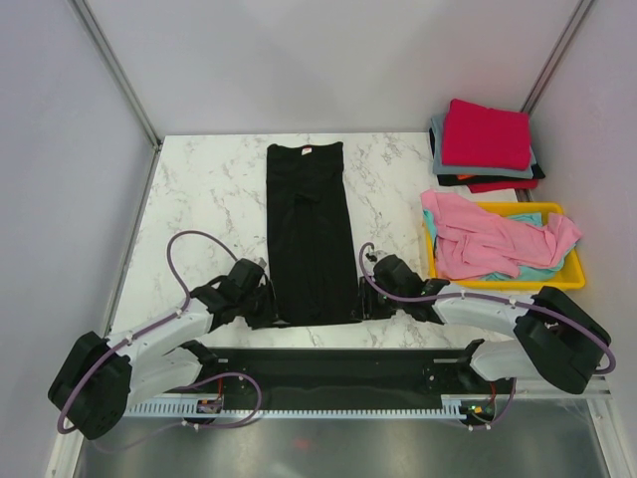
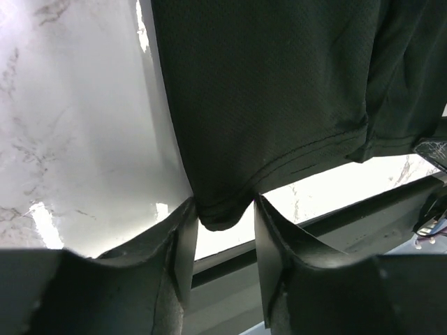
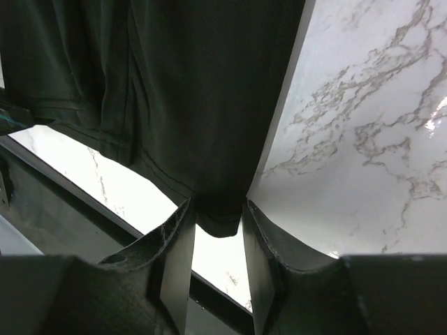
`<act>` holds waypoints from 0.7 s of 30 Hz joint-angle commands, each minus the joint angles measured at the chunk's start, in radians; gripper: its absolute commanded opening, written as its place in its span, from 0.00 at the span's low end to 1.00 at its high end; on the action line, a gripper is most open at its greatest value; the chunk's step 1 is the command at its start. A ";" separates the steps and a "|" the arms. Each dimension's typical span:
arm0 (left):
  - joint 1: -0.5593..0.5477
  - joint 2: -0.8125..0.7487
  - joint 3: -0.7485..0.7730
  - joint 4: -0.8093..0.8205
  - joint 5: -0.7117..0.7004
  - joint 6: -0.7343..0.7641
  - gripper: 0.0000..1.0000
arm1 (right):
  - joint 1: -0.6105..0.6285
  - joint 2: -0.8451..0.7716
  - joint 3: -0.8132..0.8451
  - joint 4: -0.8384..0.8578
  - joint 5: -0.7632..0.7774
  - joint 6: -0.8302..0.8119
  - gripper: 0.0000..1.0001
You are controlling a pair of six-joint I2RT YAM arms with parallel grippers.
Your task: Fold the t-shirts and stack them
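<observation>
Black tee (image 1: 306, 234), folded narrow, lies mid-worktop. Left gripper (image 2: 223, 209) and right gripper (image 3: 218, 213) each seem clamped on a near hem corner. Folded stack (image 1: 488, 137) sits far-right.

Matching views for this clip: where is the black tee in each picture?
Top external: black tee lies mid-table, lengthwise.
Left wrist: black tee fills the top, a hem corner between the left fingers.
Right wrist: black tee fills the upper left, a hem corner between the right fingers.
Shared landmark: the marble table.
</observation>
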 commanded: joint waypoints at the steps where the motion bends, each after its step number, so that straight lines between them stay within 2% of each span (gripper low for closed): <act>1: -0.008 0.003 -0.006 0.014 -0.031 -0.035 0.44 | 0.001 0.017 -0.031 0.013 -0.011 0.016 0.40; 4: -0.009 0.005 0.003 0.014 -0.044 -0.023 0.20 | 0.001 0.021 -0.034 0.019 -0.008 0.016 0.32; 5: -0.009 0.009 0.014 0.013 -0.046 -0.017 0.07 | 0.001 0.019 -0.034 0.018 -0.008 0.016 0.28; 6: -0.011 0.012 0.019 0.013 -0.048 -0.012 0.02 | 0.002 0.014 -0.033 0.018 -0.008 0.016 0.25; 7: -0.012 0.016 0.023 0.011 -0.046 -0.006 0.02 | 0.002 0.013 -0.034 0.014 -0.011 0.016 0.23; 11: -0.049 -0.024 0.039 -0.024 -0.041 -0.035 0.02 | 0.001 -0.025 -0.044 -0.010 -0.016 0.031 0.00; 15: -0.092 -0.122 0.055 -0.110 -0.055 -0.090 0.02 | 0.004 -0.119 -0.062 -0.071 -0.016 0.057 0.00; 21: -0.124 -0.198 0.181 -0.277 -0.086 -0.080 0.02 | 0.025 -0.234 -0.024 -0.150 -0.023 0.091 0.00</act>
